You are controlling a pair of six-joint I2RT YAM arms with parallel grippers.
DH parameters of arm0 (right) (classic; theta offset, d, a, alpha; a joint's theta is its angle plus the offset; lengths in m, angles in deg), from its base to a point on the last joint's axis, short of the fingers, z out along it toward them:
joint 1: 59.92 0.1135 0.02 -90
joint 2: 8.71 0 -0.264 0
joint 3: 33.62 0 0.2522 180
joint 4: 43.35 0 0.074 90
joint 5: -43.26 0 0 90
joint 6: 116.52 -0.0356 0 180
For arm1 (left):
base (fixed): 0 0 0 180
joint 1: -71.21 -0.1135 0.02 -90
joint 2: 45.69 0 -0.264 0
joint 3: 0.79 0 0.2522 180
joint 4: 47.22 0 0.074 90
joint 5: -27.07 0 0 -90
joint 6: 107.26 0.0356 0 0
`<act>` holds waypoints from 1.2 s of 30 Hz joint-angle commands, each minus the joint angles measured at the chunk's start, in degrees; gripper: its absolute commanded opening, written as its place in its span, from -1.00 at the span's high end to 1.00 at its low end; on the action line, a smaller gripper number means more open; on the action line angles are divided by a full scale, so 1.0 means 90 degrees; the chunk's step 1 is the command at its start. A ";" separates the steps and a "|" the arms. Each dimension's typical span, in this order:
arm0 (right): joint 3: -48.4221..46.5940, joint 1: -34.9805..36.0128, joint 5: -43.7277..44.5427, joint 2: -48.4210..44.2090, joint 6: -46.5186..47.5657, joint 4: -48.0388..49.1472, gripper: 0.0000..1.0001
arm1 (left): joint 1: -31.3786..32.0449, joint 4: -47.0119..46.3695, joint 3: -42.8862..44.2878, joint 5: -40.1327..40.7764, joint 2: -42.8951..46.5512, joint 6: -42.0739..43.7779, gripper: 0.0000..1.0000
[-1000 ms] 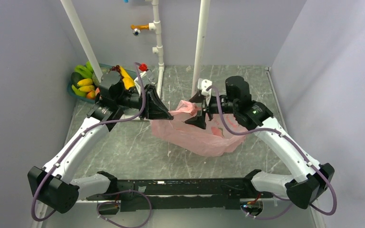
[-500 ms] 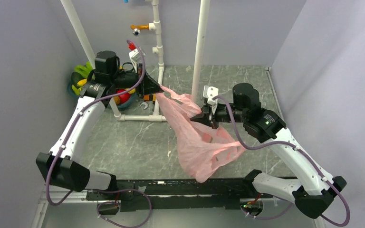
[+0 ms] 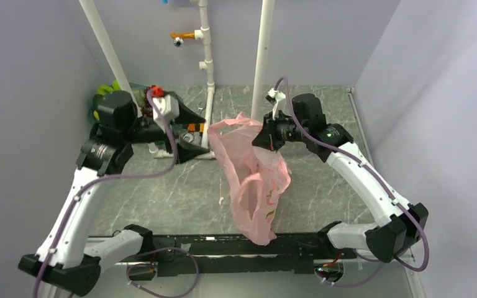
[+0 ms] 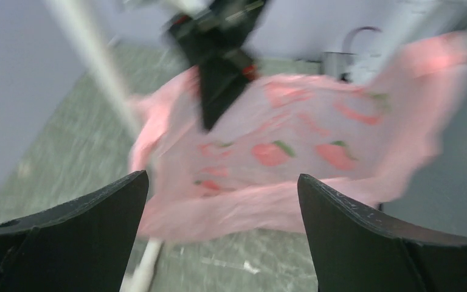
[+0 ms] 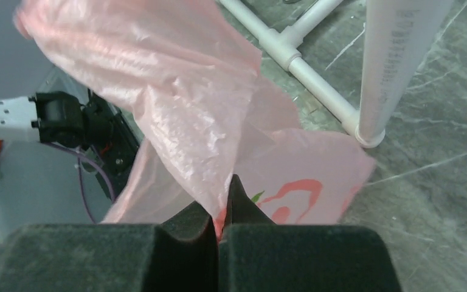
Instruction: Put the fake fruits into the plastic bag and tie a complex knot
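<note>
Right gripper [image 5: 221, 210] clenched on plastic bag [image 3: 253, 186] — bag dangled from it; left gripper [image 4: 222, 178] spread wide, empty.

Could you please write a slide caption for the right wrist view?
Right wrist view: the right gripper shut on the plastic bag, white pipe frame behind.

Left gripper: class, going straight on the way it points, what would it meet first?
The left gripper would most likely meet the plastic bag first, hanging ahead of its open fingers from the shut right gripper. A blurred white pipe crosses near one finger; depth is unclear.
</note>
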 commanded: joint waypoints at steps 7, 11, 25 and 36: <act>0.0155 -0.0015 0.0225 -0.0116 -0.0996 0.0618 1.00 | 0.3205 -0.0437 0.0907 0.1150 -0.1224 0.0340 -0.91; 0.0172 -0.0137 0.0181 -0.0137 -0.0937 0.0676 1.00 | 0.3948 0.0373 0.0482 0.1129 -0.1416 0.1570 -0.75; 0.0454 -0.1193 -0.0896 -0.0516 -0.0960 0.0918 1.00 | 0.3868 0.2648 -0.2751 0.3613 0.0982 0.3947 -0.47; 0.0453 -0.1007 -0.0842 -0.0568 -0.1010 0.1237 1.00 | 0.1665 -0.0932 -0.1937 0.3031 0.0984 -0.1831 -0.68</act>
